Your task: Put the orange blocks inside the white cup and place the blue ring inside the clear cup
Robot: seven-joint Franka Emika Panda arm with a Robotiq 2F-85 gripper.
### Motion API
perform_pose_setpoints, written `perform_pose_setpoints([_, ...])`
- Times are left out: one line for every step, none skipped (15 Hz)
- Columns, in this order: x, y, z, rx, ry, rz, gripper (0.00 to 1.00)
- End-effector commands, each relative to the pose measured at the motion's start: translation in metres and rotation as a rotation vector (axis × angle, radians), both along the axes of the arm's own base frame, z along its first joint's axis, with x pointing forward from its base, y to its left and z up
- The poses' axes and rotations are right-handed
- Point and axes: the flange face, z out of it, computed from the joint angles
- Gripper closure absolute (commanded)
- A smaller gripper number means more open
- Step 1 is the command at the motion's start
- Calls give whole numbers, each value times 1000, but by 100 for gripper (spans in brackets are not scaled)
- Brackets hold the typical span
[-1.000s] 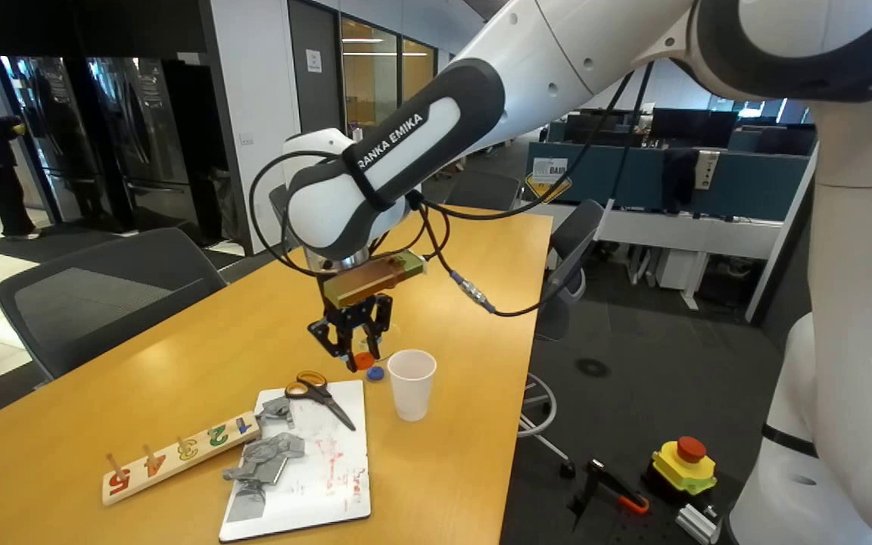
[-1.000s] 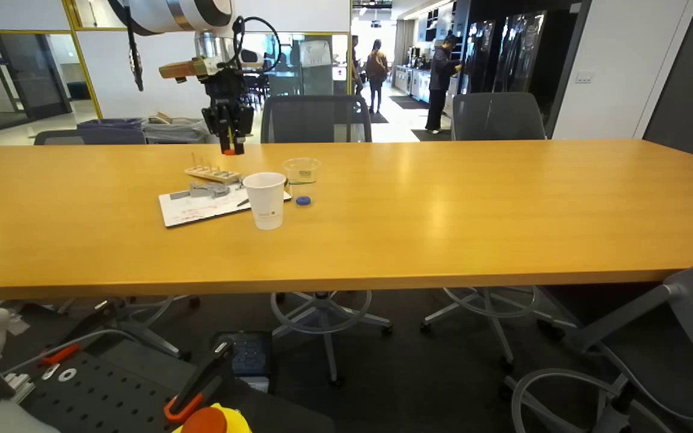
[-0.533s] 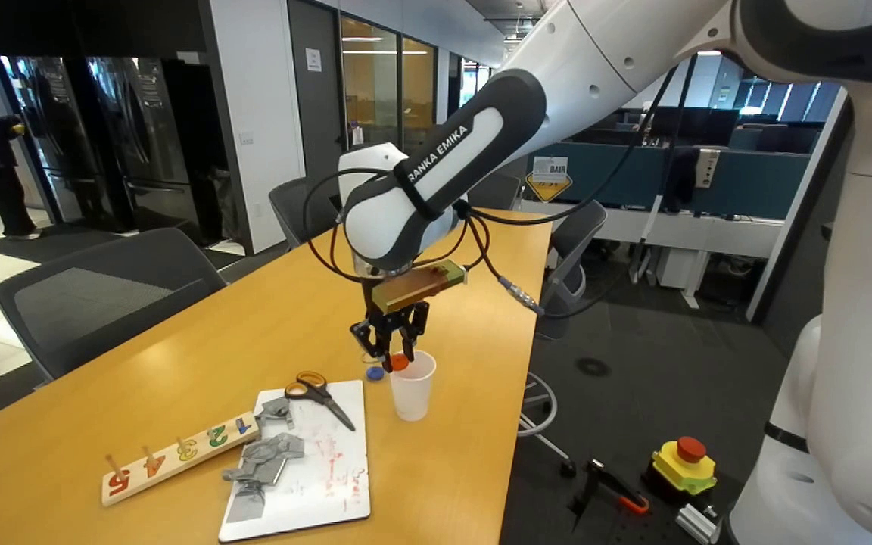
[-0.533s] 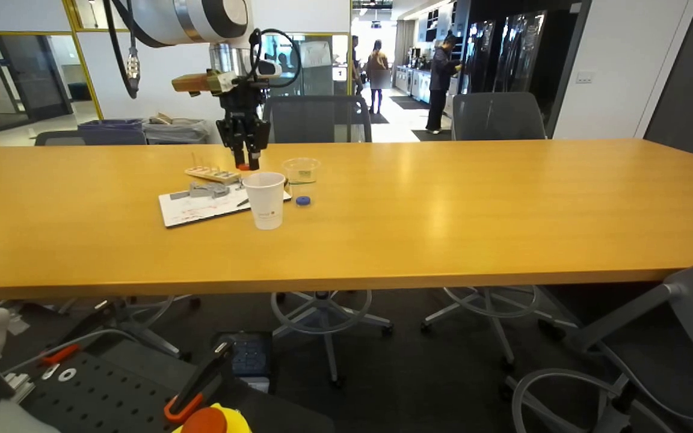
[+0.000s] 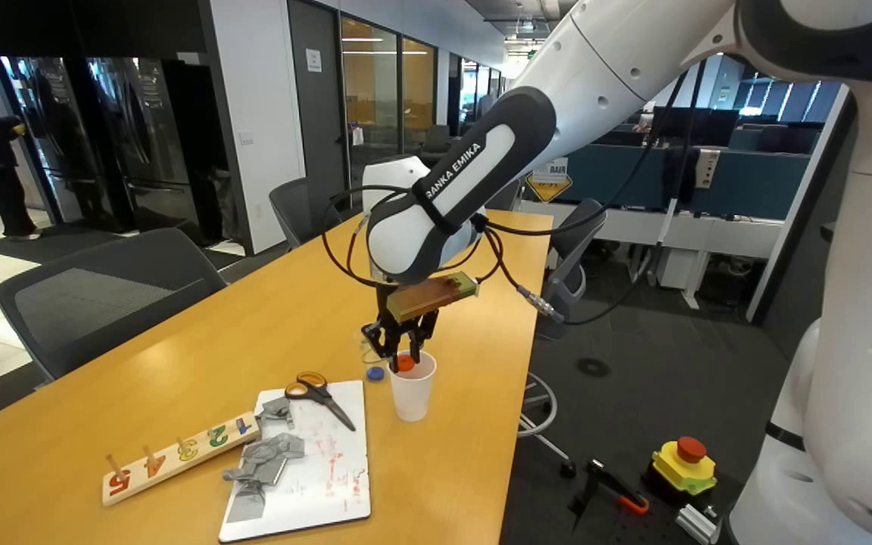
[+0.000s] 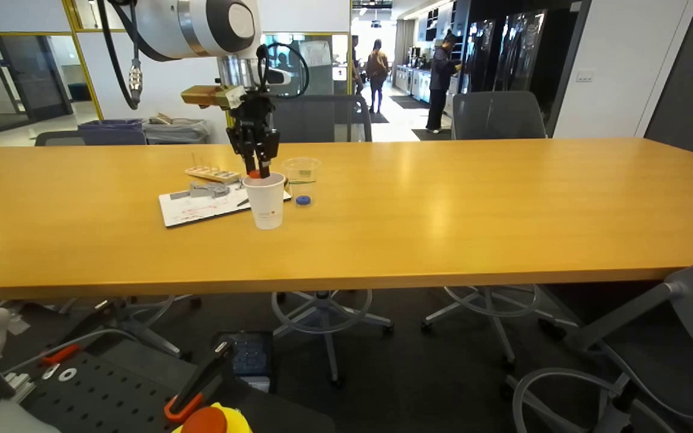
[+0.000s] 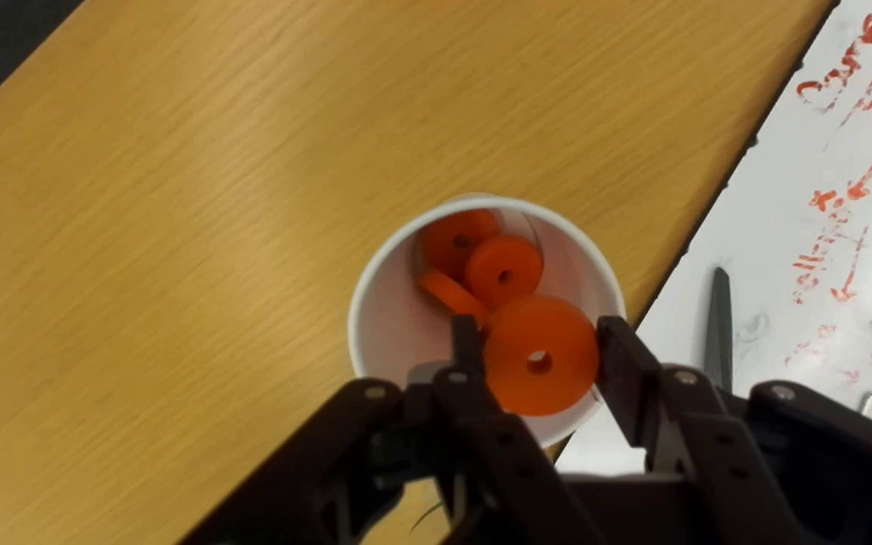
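My gripper is shut on an orange block, a round piece with a hole, pinched at its sides. The pair hangs at the rim of the white cup, above part of its opening; how deep the tips reach cannot be told. Inside that cup, in the wrist view, lie three more orange blocks, one of them on edge. The clear cup stands close to the white one. Near its base shows the blue ring, within the cup's outline; whether inside or in front is unclear.
A whiteboard lies beside the white cup, bearing scissors and crumpled grey tape. A numbered wooden peg strip rests at its far corner. The table's edge runs to the right of the cups.
Holding the orange block throughout, my gripper has moved sideways and down, from beside the white cup to its opening. The cups and the blue ring have stayed put.
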Motion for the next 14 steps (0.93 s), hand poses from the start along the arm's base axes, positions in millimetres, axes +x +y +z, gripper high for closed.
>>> perform_pose_setpoints([-9, -11, 11, 9, -50, -17, 83])
perform_pose_setpoints([-10, -13, 12, 9, -51, -20, 83])
perform_pose_setpoints([-13, -14, 13, 8, -52, -21, 83])
perform_pose_setpoints([-15, -15, 13, 11, -52, -21, 83])
perform_pose_setpoints([-17, -16, 12, 12, -51, -21, 83])
perform_pose_setpoints([-18, -16, 13, 13, -51, -22, 83])
perform_pose_setpoints([-20, -17, 13, 14, -51, -22, 83])
perform_pose_setpoints([-22, -17, 14, 13, -48, -27, 53])
perform_pose_setpoints([-23, -19, 15, 10, -43, -30, 32])
perform_pose_setpoints([-25, -22, 20, 15, -39, -31, 27])
perform_pose_setpoints([-26, -24, 23, 20, -37, -30, 19])
perform_pose_setpoints([-28, -29, 28, 30, -41, -32, 12])
perform_pose_setpoints([-32, -31, 32, 38, -45, -37, 5])
perform_pose_setpoints([-37, -34, 37, 46, -48, -44, 0])
